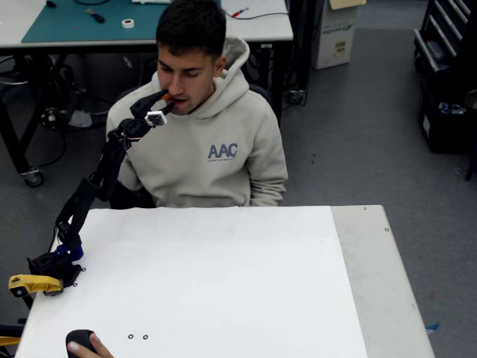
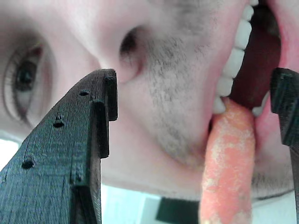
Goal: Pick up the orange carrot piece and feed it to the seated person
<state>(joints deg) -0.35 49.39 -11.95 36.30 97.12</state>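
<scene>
Feeding step, judged nearly done: the hand (image 1: pixel 165 104) is raised far left above the counter (image 1: pixel 223 283) at the seated person (image 1: pixel 216 149); the carrot piece (image 2: pixel 229 158) is bitten between the teeth; the fingers (image 2: pixel 70 158) stand spread, apparently released; withdrawal is called for next.

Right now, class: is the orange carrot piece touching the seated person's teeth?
Touching. In the wrist view the orange carrot piece has its top end between the seated person's teeth, pressed against the upper row.
</scene>
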